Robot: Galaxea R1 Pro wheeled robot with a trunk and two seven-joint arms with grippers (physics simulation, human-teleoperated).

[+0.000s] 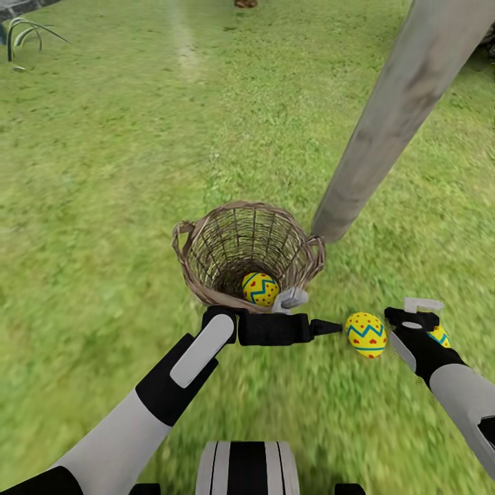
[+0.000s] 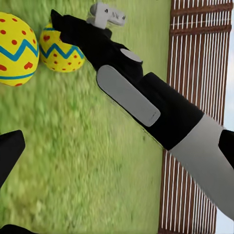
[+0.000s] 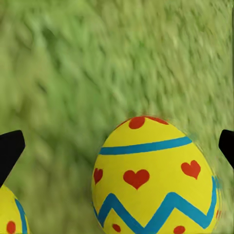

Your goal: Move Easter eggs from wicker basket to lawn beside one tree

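A plant with thin arching green leaves [image 1: 24, 34] stood at about ten o'clock, far off, against a dark grey strip [image 1: 20, 5] along the edge. At twelve o'clock, well away, a small brown object [image 1: 245, 3] sat cut off by the frame, too partial to identify. In the left wrist view, a brown slatted wooden fence [image 2: 197, 63] rose at three o'clock, with pale sky [image 2: 229, 97] beside it.

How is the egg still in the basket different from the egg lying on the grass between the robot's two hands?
The egg in the basket sits deep inside the wicker basket, partly hidden by its rim. The egg on the grass lies out on the lawn in full view, near the tree trunk. The basket egg looks smaller from the head camera. Both are yellow with blue zigzags and red marks.
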